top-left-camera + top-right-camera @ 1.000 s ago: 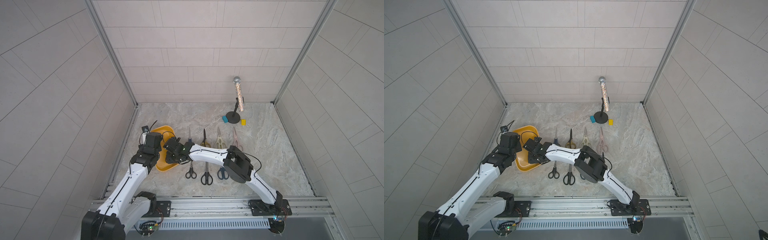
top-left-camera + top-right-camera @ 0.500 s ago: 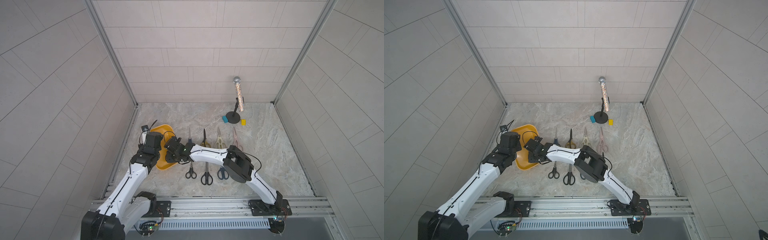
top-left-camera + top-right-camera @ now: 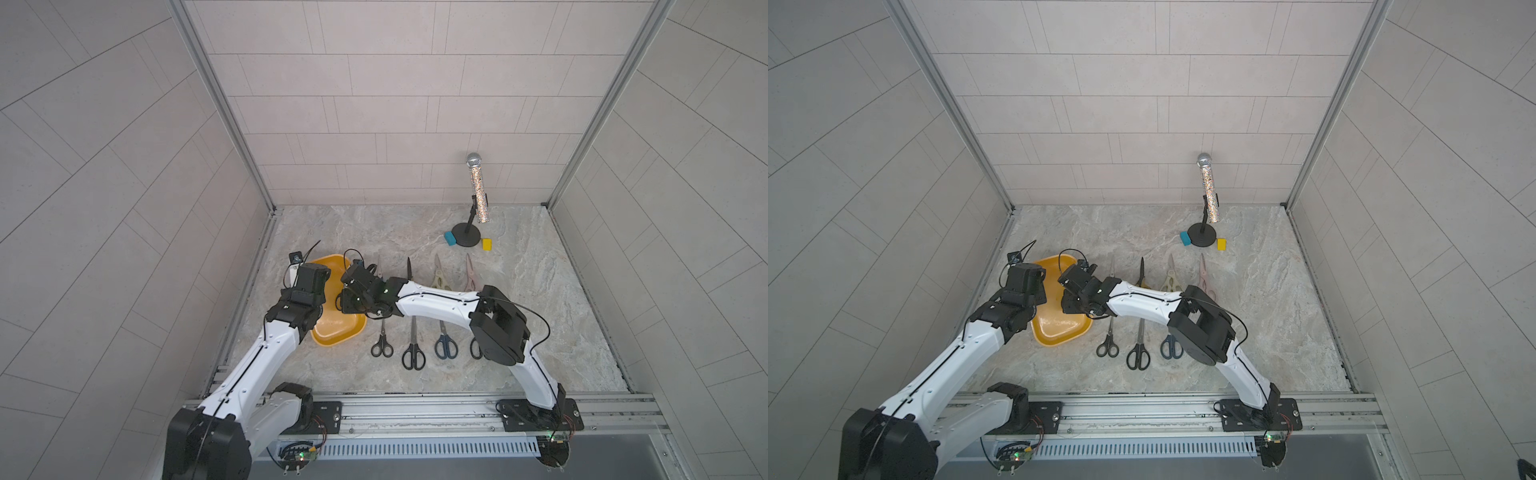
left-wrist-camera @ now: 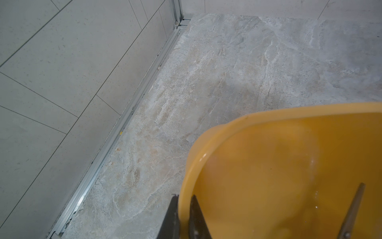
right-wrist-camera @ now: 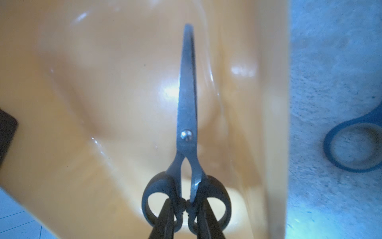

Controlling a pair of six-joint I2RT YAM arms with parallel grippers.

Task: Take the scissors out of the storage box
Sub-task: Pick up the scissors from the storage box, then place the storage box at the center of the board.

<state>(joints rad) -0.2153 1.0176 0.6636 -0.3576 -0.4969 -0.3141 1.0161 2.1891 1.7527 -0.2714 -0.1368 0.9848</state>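
Right jaws clamped on black scissors (image 5: 187, 99) inside yellow storage box (image 5: 82, 124), left jaws pinching its rim.

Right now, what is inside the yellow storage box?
One black-handled pair of scissors, held by the right pincer. The storage box floor around it looks bare; arms hide its middle in both top views.

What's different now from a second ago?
The right gripper squeezed shut on the black scissors in the storage box, gripping between the handle loops; it also shifted to the right. The left gripper kept pinching the box's rim. The scissors on the table and the microphone stayed put.
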